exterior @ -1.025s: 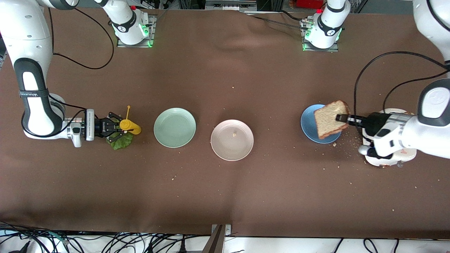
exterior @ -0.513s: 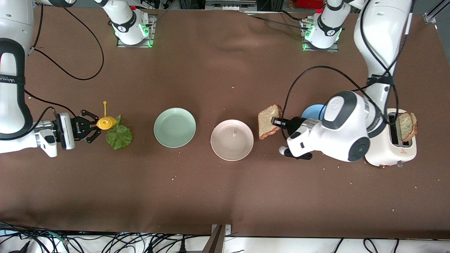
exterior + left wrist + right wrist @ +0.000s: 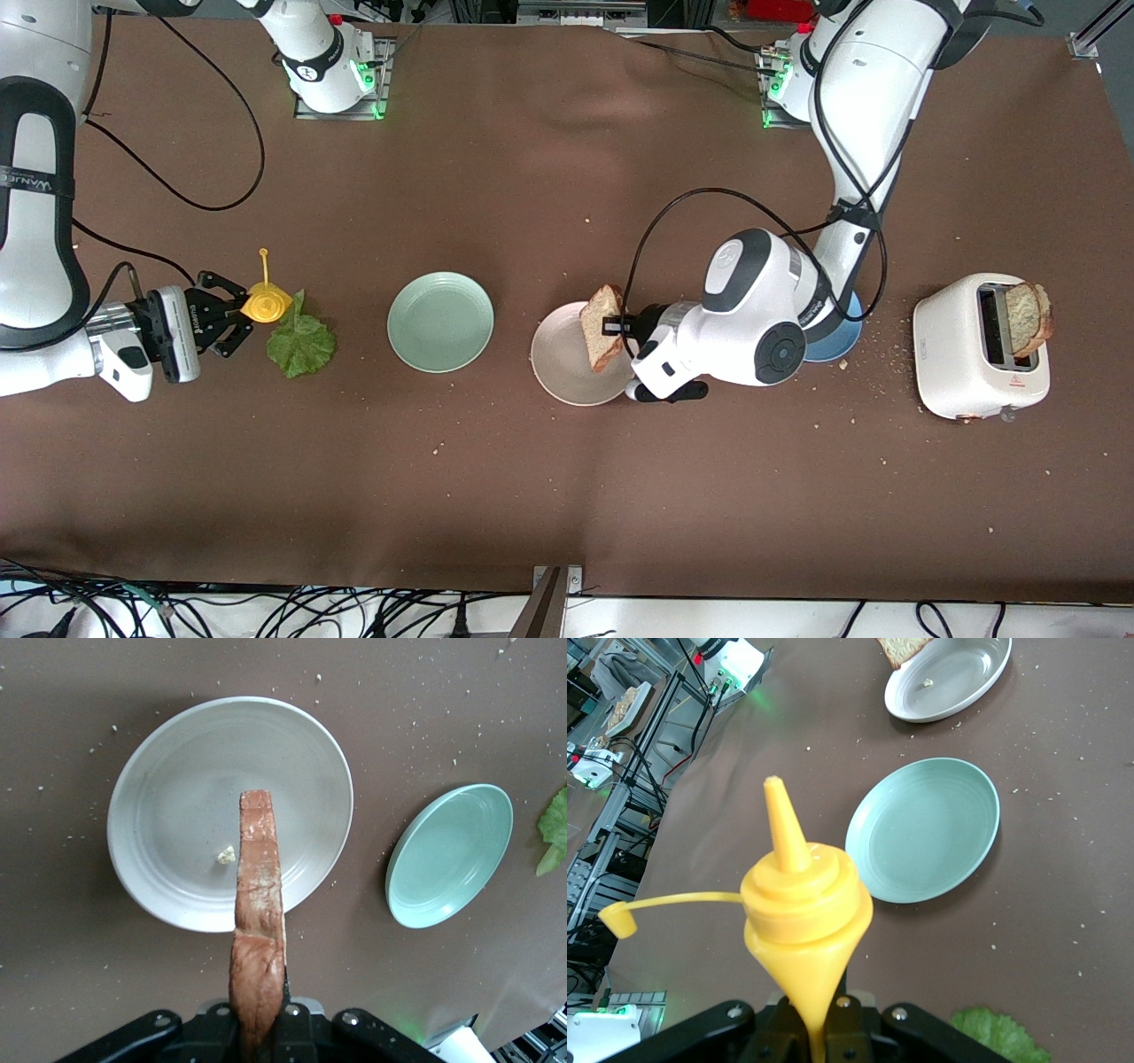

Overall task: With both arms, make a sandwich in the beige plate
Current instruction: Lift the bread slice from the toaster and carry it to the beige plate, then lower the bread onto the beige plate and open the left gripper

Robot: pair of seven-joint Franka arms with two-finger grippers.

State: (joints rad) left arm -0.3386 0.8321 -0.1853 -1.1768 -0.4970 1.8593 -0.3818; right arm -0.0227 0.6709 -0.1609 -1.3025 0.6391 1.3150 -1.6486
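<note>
Bread slice (image 3: 605, 326) up in the air, pinched on edge in the left gripper (image 3: 620, 325), jaws clamped on its crust and the slice standing upright over the beige plate (image 3: 558, 363). From the left wrist view the slice (image 3: 259, 939) runs straight out from between the jaws, its brown crust edge across the middle of the beige plate (image 3: 159, 806), a small crumb (image 3: 227, 854) lying in the plate just beside it. That plate sits mid-surface, roughly level with the other two plates. The mint green plate (image 3: 440, 321) lies beside it toward the right arm's end; the blue plate (image 3: 842, 337) peeks out from under the left arm toward the other end. Near the left arm's end of the surface stands a white toaster (image 3: 974, 359) with a second bread slice (image 3: 1028, 317) poking out of its slot. Over at the right arm's end, the right gripper (image 3: 232, 310) has its jaws closed on a yellow sauce bottle (image 3: 264, 304), cap hanging open on its strap, held over the surface just beside the lettuce leaf (image 3: 303, 341). Lettuce lies flat on the brown cloth, apart from the mint green plate.
</note>
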